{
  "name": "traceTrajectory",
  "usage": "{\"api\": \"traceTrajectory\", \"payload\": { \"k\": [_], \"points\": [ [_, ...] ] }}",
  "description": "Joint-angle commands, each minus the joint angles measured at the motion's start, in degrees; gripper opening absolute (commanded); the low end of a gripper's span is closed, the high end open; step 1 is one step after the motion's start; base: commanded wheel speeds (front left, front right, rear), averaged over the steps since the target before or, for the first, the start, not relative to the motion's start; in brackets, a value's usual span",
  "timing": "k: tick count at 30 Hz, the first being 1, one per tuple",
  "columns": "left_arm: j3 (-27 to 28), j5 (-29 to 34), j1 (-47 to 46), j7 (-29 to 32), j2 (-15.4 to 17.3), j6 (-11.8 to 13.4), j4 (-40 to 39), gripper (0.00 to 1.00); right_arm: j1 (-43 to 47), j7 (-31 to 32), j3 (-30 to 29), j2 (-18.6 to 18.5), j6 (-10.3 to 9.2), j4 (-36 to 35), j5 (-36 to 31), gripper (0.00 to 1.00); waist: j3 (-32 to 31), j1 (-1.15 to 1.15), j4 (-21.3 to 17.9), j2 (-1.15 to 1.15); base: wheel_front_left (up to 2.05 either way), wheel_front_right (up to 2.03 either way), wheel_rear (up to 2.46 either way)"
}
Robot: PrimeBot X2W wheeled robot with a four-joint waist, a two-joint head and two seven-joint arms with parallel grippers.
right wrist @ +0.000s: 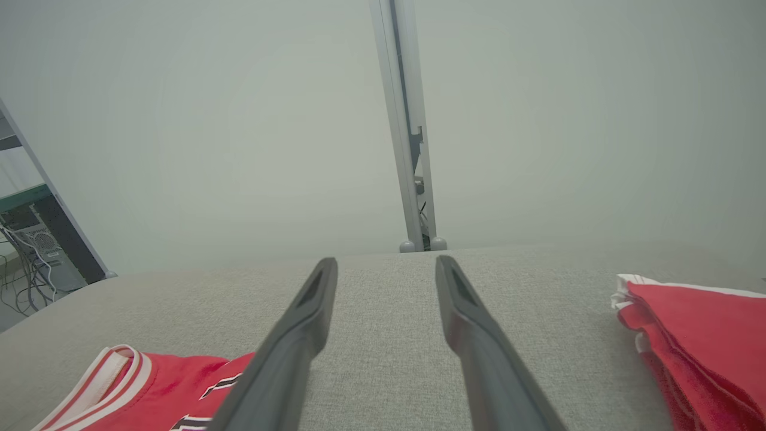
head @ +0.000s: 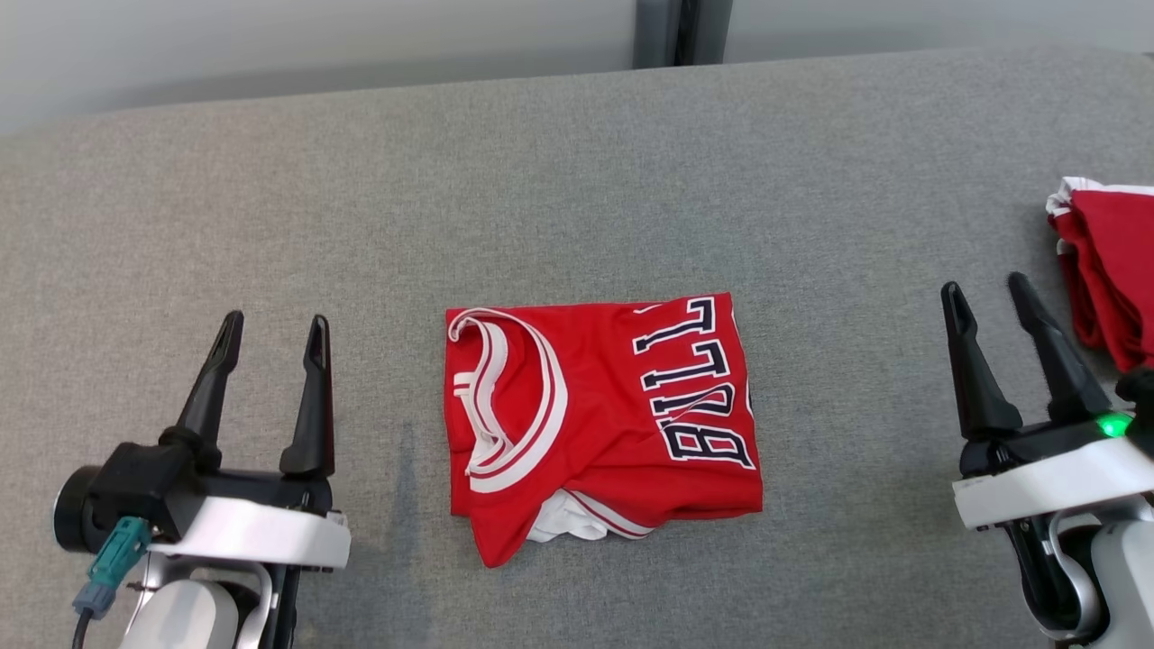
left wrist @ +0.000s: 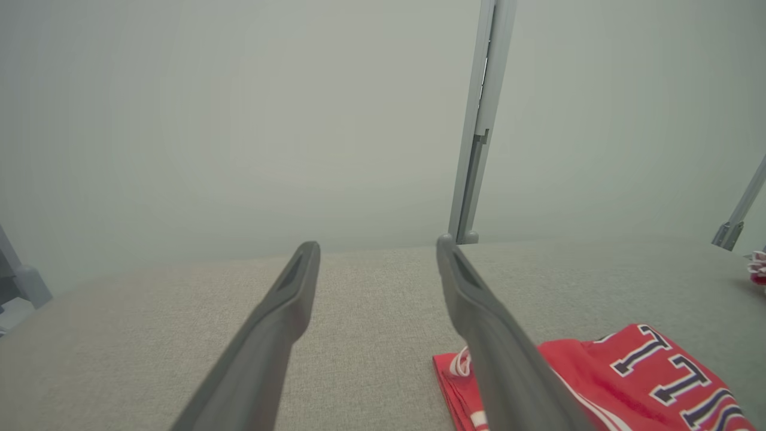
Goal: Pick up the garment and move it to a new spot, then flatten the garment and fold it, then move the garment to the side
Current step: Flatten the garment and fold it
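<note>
Head overhead; wrists low, forward, sharing garment point(head: 595, 406)

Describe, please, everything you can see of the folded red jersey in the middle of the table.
The jersey is smooth red cloth, folded into a rough rectangle and lying flat on the grey table. White-and-red striped trim curves at its left; dark, white-edged letters run along its right. A white bit pokes out at the near edge. Nothing else touches it.

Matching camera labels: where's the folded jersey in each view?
Head: jersey at centre, flat on the table.
Left wrist: jersey bottom right, cut by the frame edge.
Right wrist: jersey bottom left, cut by the frame edge.
Shared landmark: grey post at the table's far edge, standing upright in both wrist views.
</note>
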Motion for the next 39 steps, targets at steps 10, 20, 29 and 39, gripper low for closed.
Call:
{"api": "traceTrajectory", "payload": {
  "k": [10,20,29,39],
  "points": [
    [-0.5,-0.1,3.4,1.4,1.4,0.9,-0.7,1.00,4.9,2.4,-3.4,0.7,-0.03,-3.3,-4.3,1.00,-3.2,0.00,-0.6,0.00,0.00,0.00,0.00],
    [-0.6,-0.5,3.1,1.5,1.7,1.1,-1.1,1.00,6.4,4.2,-4.3,1.4,-0.03,-6.1,-5.4,1.00,-3.1,0.00,-0.4,0.00,0.00,0.00,0.00],
    [-1.0,-0.4,1.3,0.8,1.4,0.6,-1.1,1.00,3.5,5.8,3.6,0.5,-0.03,-4.7,-5.1,0.00,-1.1,0.00,1.8,0.00,0.00,0.00,0.00],
    [-1.6,-0.7,0.0,-0.4,-0.1,0.1,0.0,1.00,-0.8,5.9,18.9,1.2,-0.03,0.6,-2.3,0.00,1.0,0.00,5.2,0.00,0.00,0.00,0.00]
  ]
}}
